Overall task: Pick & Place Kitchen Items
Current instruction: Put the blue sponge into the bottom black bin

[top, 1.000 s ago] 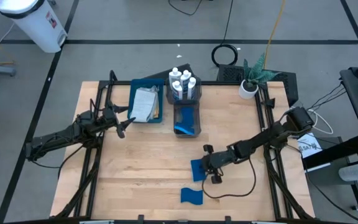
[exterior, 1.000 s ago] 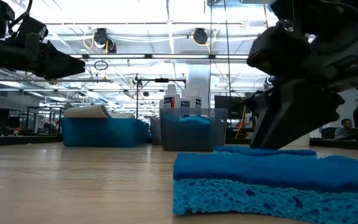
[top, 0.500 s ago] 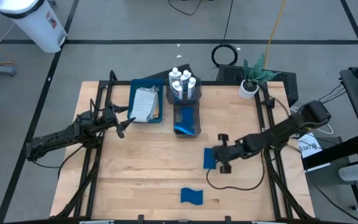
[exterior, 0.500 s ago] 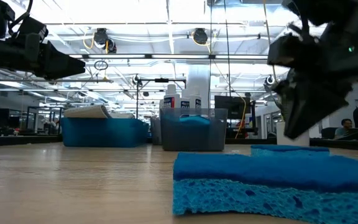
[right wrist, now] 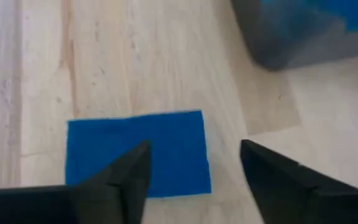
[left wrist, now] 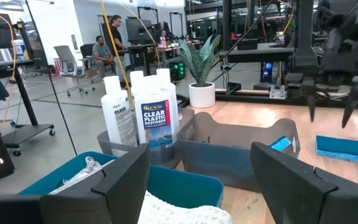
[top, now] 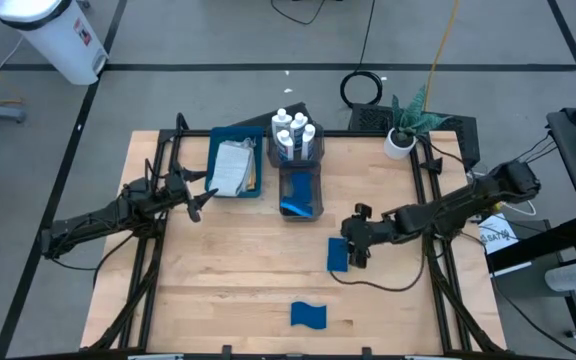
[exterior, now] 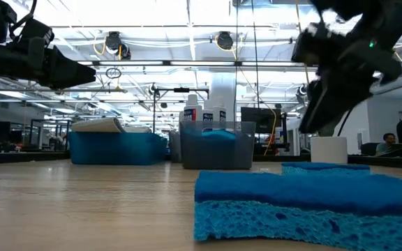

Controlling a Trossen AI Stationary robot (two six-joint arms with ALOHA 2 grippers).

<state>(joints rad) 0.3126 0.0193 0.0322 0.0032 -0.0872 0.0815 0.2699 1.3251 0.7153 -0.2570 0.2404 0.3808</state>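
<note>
Right wrist view: sponge (right wrist: 138, 153) under parted right gripper (right wrist: 194, 168).

"CLEAR PLASTIC RESTORER" on bottle (left wrist: 156, 115)

- A light wooden bench (top: 218, 290) fills the centre of the overhead picture.
- A blue tray (top: 214, 165) sits at its upper middle.
- Two grey bins (top: 299, 170) stand just right of the tray, one behind the other.
- A blue sponge (top: 337, 254) lies flat right of centre.
- A second blue sponge (top: 308, 315) lies near the bottom edge.
- A small potted plant (top: 401, 140) stands at the upper right corner.
</note>
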